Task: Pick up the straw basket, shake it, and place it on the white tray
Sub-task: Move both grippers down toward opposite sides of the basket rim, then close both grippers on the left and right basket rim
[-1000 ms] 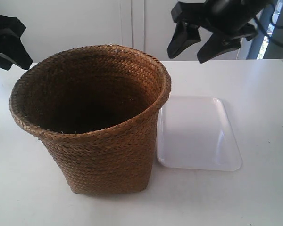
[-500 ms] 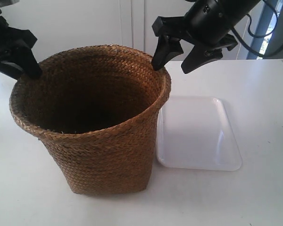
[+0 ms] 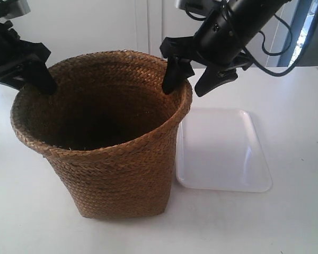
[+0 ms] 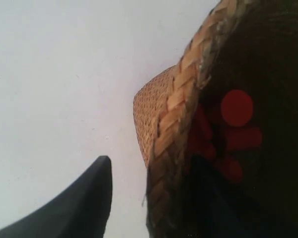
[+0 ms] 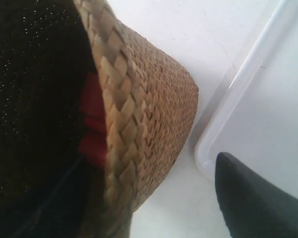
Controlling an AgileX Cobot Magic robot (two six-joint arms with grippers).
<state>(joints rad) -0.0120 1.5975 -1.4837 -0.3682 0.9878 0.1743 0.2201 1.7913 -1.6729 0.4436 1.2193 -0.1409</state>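
Observation:
The brown straw basket [image 3: 111, 153] stands upright on the white table, just left of the white tray [image 3: 222, 151] and touching or nearly touching its edge. My right gripper [image 3: 183, 91] is open astride the rim on the tray side, one finger inside and one outside. In the right wrist view the woven rim [image 5: 119, 124] runs between the open fingers of the right gripper [image 5: 149, 198], with the tray [image 5: 278, 99] beyond. My left gripper [image 3: 32, 84] is open astride the opposite rim. The left wrist view shows the rim [image 4: 169, 129] in the open left gripper [image 4: 154, 198].
Red shapes [image 4: 237, 107] show on the dark inside of the basket in both wrist views; what they are I cannot tell. The white table [image 3: 286, 222] carries the basket and tray. A white wall stands behind.
Both grippers have come down and inward from above the basket to its rim, each now with one finger inside and one outside. Basket and tray have not moved.

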